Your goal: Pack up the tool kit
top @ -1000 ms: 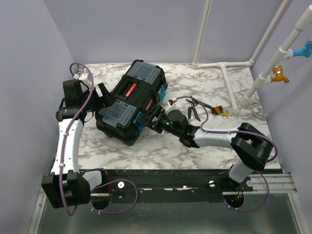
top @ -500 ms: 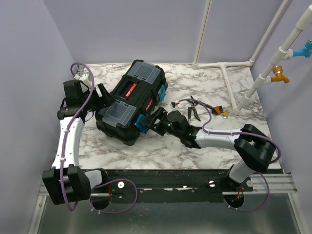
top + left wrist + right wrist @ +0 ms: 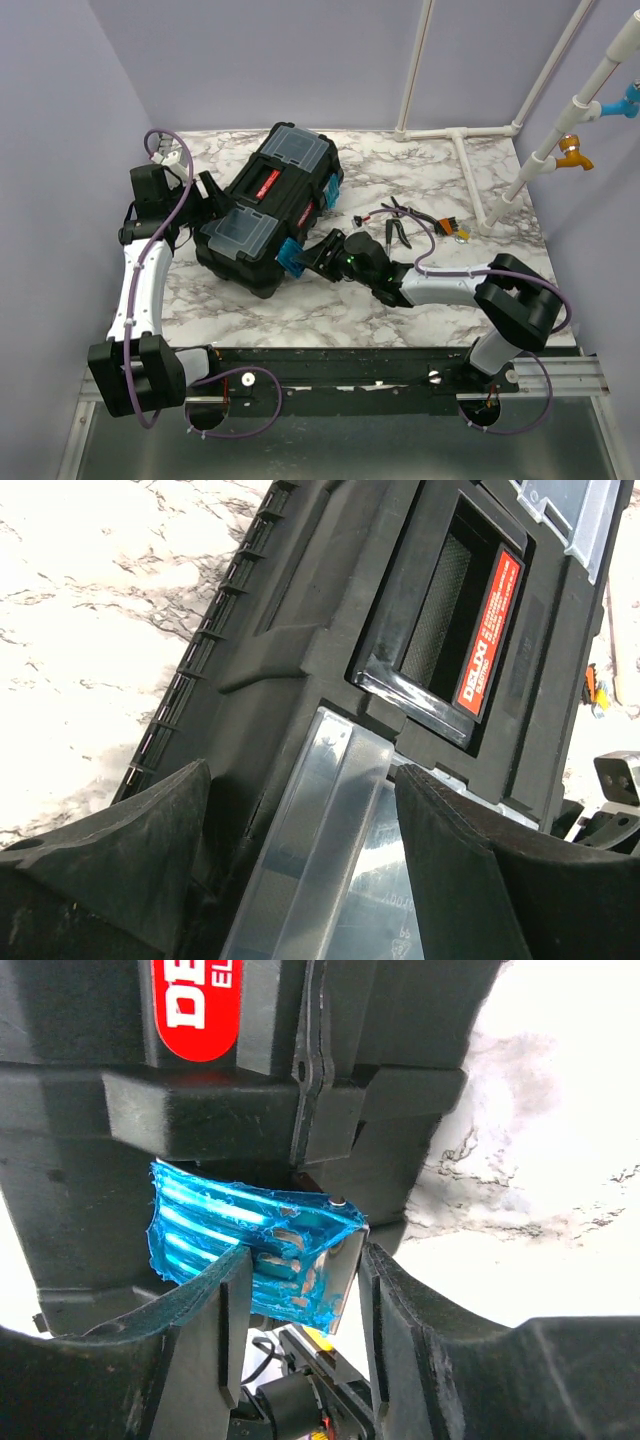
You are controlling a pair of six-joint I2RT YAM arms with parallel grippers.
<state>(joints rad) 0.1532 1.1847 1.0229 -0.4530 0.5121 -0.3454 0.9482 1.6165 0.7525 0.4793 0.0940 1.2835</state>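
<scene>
Where the toolbox lies: the toolbox (image 3: 297, 200) sits shut and top-up on the left half of the marble table (image 3: 420, 160), its long axis running from near left to far right.
Right gripper (image 3: 300, 1270): meets the box's right-facing long side head-on, jaws drawn in on the near teal latch (image 3: 215, 1225), a pad against each side of it.
Left gripper (image 3: 300, 780): spread wide at the opposite long side, with the box's top edge and a grey lid compartment (image 3: 330, 820) between its fingers. Contact cannot be told.
Nearer arm: the right, for both latches, since the far teal latch (image 3: 328, 190) sits further along the same side.
Loose hand tools (image 3: 398, 228): on the marble beyond the right arm, well apart from the box.
Next move, as judged: the latch must swing outward, toward the right arm, before the box can open.
</scene>
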